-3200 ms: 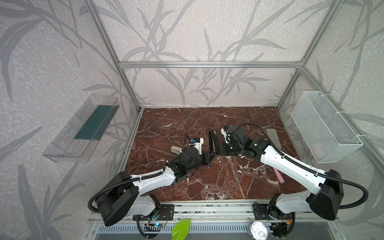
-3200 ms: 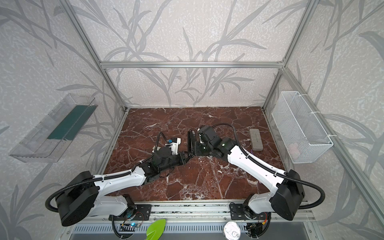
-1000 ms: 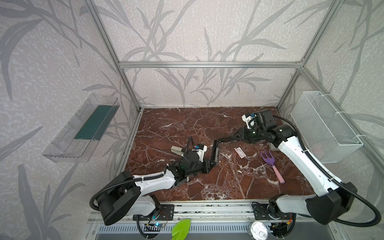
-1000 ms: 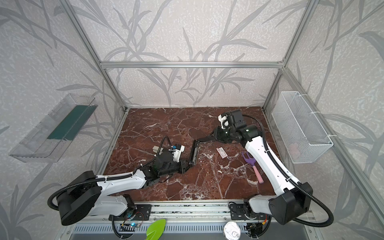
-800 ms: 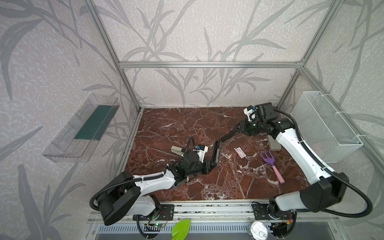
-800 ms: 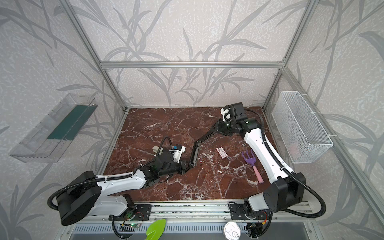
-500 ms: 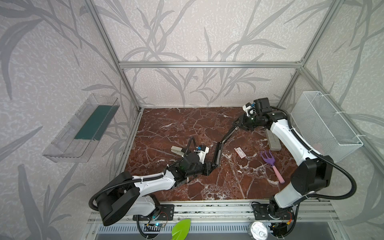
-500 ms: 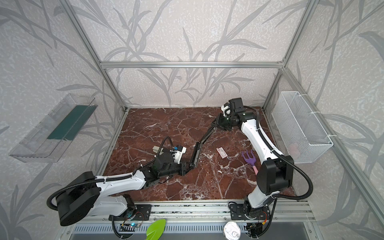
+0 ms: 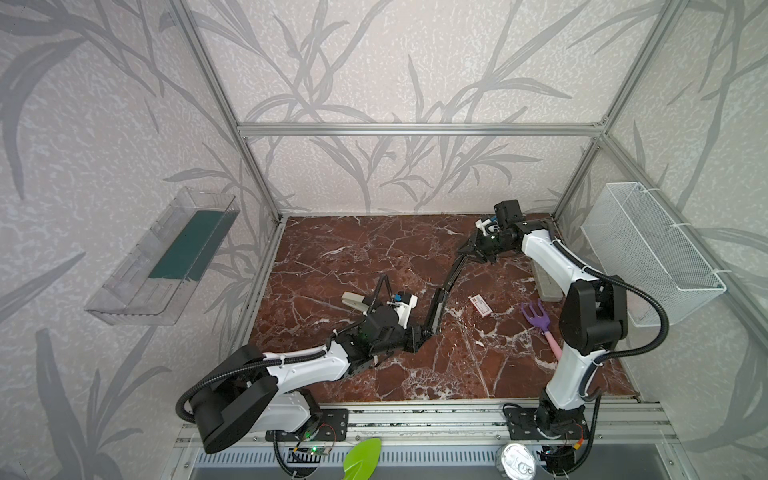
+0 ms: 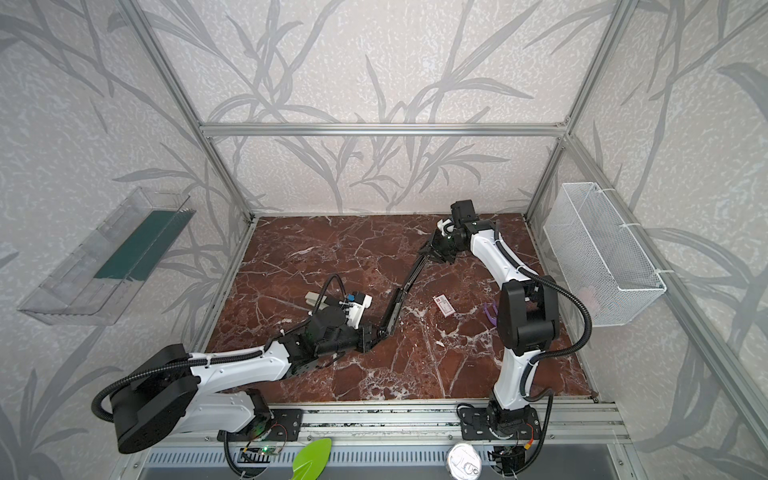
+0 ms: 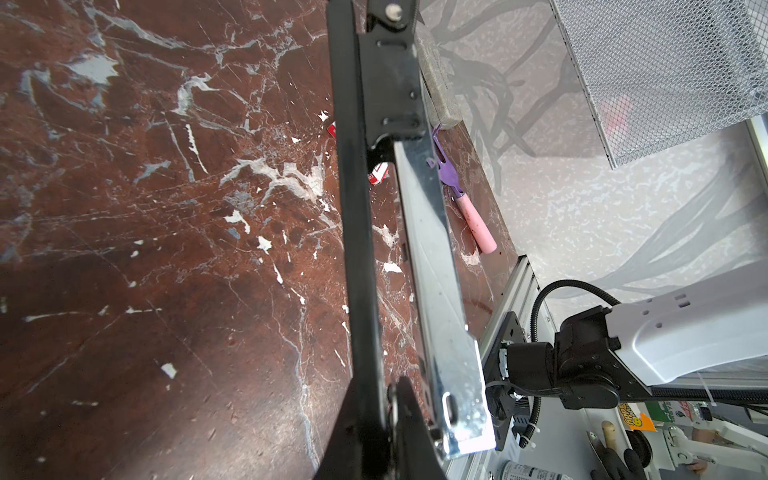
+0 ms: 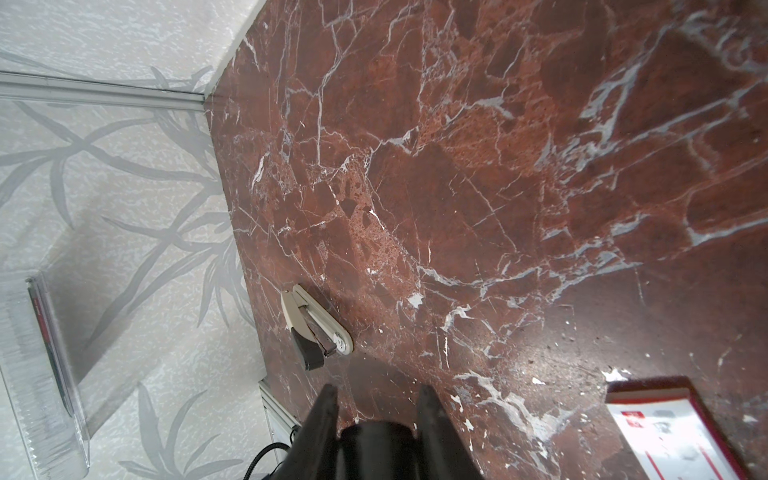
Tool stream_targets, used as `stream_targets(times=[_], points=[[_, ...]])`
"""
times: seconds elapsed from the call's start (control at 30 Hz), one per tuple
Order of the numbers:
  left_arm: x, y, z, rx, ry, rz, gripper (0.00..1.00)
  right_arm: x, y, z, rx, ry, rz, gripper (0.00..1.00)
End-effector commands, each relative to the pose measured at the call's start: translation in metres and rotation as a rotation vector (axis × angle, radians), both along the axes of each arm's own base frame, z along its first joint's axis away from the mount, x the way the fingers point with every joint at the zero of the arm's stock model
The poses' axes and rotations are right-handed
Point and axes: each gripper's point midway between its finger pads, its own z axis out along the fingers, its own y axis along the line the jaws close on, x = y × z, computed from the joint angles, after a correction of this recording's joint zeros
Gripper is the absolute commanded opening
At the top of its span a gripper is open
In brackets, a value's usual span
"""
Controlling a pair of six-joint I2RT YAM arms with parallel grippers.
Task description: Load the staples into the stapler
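The black stapler [image 9: 436,305] is swung wide open and stretched between both grippers above the marble floor. My left gripper [image 9: 417,336] is shut on its lower end, and the left wrist view shows the black arm [image 11: 357,208] and the shiny metal magazine [image 11: 432,270] running away from it. My right gripper [image 9: 469,254] is shut on the far, raised end, whose black rounded tip [image 12: 376,440] sits between the fingers [image 12: 328,411]. The staples, a small white box with red print [image 9: 479,304], lie flat on the floor right of the stapler and show in the right wrist view [image 12: 673,432].
A small beige stapler-like tool [image 9: 353,300] lies behind my left gripper. A grey block [image 9: 546,282] and a purple-and-pink fork [image 9: 540,320] lie at the right. A wire basket [image 9: 648,249] hangs on the right wall, a clear tray [image 9: 166,257] on the left.
My right gripper has carried the stapler's upper end toward the back right, spreading the stapler wider. The left gripper has kept its hold and moved a little toward the front and down.
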Motion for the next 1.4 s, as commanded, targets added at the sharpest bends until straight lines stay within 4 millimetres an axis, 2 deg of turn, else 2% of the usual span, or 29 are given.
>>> stream_targets(times=[0.0, 0.2, 0.3, 0.4, 0.57, 0.73, 0.9, 1.13, 1.37], points=[[-0.020, -0.006, -0.008, 0.018, 0.000, -0.103, 0.00, 0.042, -0.018, 0.030, -0.013, -0.154, -0.097, 0.00], [-0.018, -0.015, -0.016, -0.014, 0.022, -0.114, 0.00, 0.049, -0.023, 0.001, -0.055, -0.089, -0.117, 0.00], [-0.019, -0.019, -0.018, -0.017, 0.034, -0.137, 0.00, 0.052, -0.024, -0.006, -0.060, -0.069, -0.122, 0.12], [-0.020, -0.019, -0.015, -0.019, 0.021, -0.147, 0.00, 0.054, -0.026, -0.005, -0.063, -0.076, -0.128, 0.19], [-0.020, -0.018, -0.013, -0.022, 0.007, -0.148, 0.00, 0.052, -0.027, 0.003, -0.062, -0.091, -0.130, 0.39], [-0.019, -0.018, -0.014, -0.032, 0.004, -0.140, 0.00, 0.047, -0.029, 0.004, -0.067, -0.100, -0.131, 0.45], [-0.011, -0.015, -0.013, -0.050, -0.013, -0.096, 0.00, 0.041, -0.034, 0.011, -0.072, -0.128, -0.137, 0.46], [0.011, 0.000, -0.029, -0.058, 0.036, 0.031, 0.00, 0.021, -0.034, 0.023, -0.063, -0.169, -0.123, 0.45], [0.031, 0.016, -0.047, -0.058, 0.097, 0.149, 0.00, -0.031, -0.036, 0.017, -0.123, -0.202, -0.056, 0.43]])
